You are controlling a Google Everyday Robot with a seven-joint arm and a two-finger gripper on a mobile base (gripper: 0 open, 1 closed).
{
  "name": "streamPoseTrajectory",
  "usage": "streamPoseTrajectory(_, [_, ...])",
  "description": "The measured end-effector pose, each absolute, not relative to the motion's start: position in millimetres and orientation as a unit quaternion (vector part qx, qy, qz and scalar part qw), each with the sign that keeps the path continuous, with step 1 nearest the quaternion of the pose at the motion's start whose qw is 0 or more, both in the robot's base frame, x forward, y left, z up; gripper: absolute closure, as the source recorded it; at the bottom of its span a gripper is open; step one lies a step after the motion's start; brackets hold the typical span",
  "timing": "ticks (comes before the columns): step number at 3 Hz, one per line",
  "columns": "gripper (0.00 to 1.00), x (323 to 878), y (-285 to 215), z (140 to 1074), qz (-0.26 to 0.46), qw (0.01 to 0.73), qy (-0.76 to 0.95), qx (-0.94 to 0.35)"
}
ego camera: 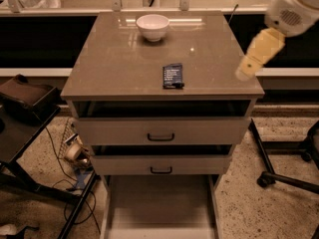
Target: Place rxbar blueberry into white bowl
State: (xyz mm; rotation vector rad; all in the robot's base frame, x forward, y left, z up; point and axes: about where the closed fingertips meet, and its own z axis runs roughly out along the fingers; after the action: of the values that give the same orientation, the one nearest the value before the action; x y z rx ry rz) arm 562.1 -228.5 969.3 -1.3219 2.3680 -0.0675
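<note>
Where the gripper is held over the right front edge of the glossy tan tabletop, it cannot be told whether it is open or closed. To its left, near the front edge, one rxbar blueberry is laid flat on the top. Farther left and back, one white bowl is set upright, well apart from the bar. Below, three drawers are seen, the lowest open and empty. A speckled floor and cables are seen lowest.
</note>
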Motion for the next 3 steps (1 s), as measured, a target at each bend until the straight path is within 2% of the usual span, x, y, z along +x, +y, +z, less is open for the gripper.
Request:
streamPoseTrajectory(1, [0.0, 612, -235, 943, -0.013, 0.184, 0.901, -0.392])
streamPoseTrajectory(2, [0.0, 637, -241, 918, -0.002, 0.165, 0.936, -0.31])
streamPoseTrajectory(3, [0.0, 642, -238, 913, 0.004, 0.164, 0.943, -0.289])
